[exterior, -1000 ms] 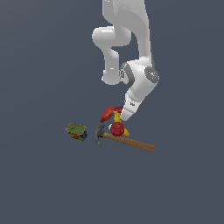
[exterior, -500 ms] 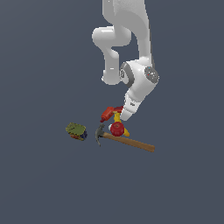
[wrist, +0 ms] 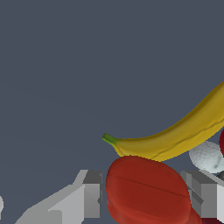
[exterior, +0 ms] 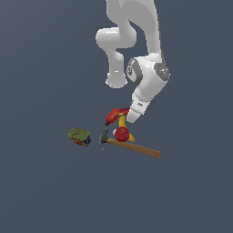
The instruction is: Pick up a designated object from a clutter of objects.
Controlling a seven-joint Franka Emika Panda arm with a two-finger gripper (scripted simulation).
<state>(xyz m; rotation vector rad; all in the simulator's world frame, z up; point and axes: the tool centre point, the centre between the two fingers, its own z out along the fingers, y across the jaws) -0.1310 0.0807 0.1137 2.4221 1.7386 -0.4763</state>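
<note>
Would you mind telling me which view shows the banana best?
The wrist view: the banana reaches from mid-frame to the right edge, curved, with its green stem tip clear. The exterior view shows only its two ends, with the middle hidden behind the red ball.

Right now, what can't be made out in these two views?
- Gripper: the exterior view hides it behind the wrist; the wrist view's edge cuts its fingers, so contact with the red tool is unclear.
- Banana: cut off by the wrist view's edge; partly hidden by the red ball outside.
- Golf ball: partly hidden.
- Green box: too small for its label.
</note>
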